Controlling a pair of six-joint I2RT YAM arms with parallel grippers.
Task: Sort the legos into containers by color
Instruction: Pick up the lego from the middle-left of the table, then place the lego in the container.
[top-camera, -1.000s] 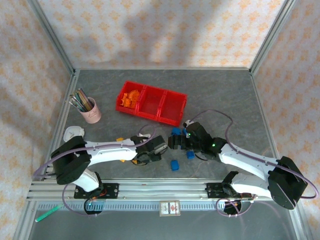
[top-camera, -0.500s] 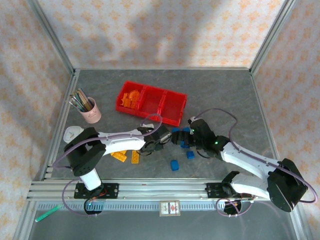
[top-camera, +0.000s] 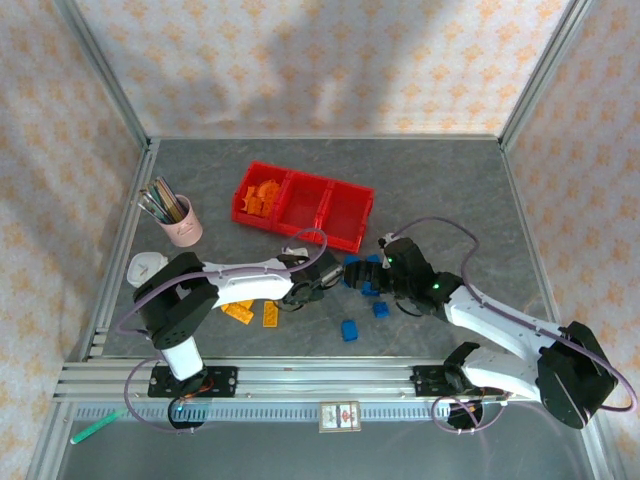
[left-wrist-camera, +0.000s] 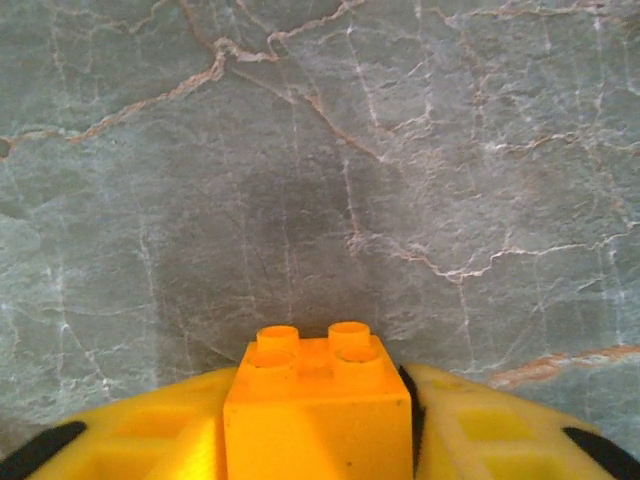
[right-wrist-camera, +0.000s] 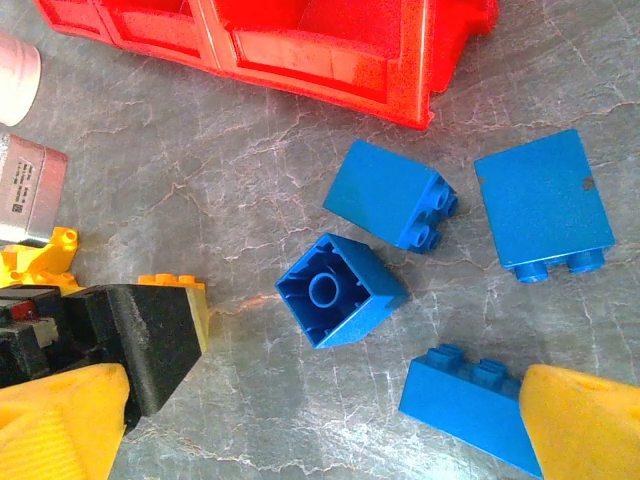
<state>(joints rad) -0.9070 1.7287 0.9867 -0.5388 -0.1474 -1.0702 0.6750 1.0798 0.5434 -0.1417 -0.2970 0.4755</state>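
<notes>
room: bare desk (top-camera: 450, 190) right of and behind containers (top-camera: 300, 228), centre crowded | left gripper (left-wrist-camera: 318, 385): jaws pinching orange brick (left-wrist-camera: 318, 415), studs up | right gripper (right-wrist-camera: 320, 420): jaws spread over blue legos (right-wrist-camera: 340, 290) just before the containers' corner | change: left arm has swung to centre, uncovering yellow legos (top-camera: 240, 312)

We get only the top of the orange brick (left-wrist-camera: 318, 410) — the left wrist view's bottom edge cuts it and the left fingers (left-wrist-camera: 140, 435) beside it. At the right wrist, the containers (right-wrist-camera: 330, 60) run off the top edge, and a blue brick (right-wrist-camera: 460, 400) is partly hidden behind the right finger (right-wrist-camera: 590, 430). From above, the orange legos (top-camera: 262, 196) at the containers' left end are too small for us to count.
</notes>
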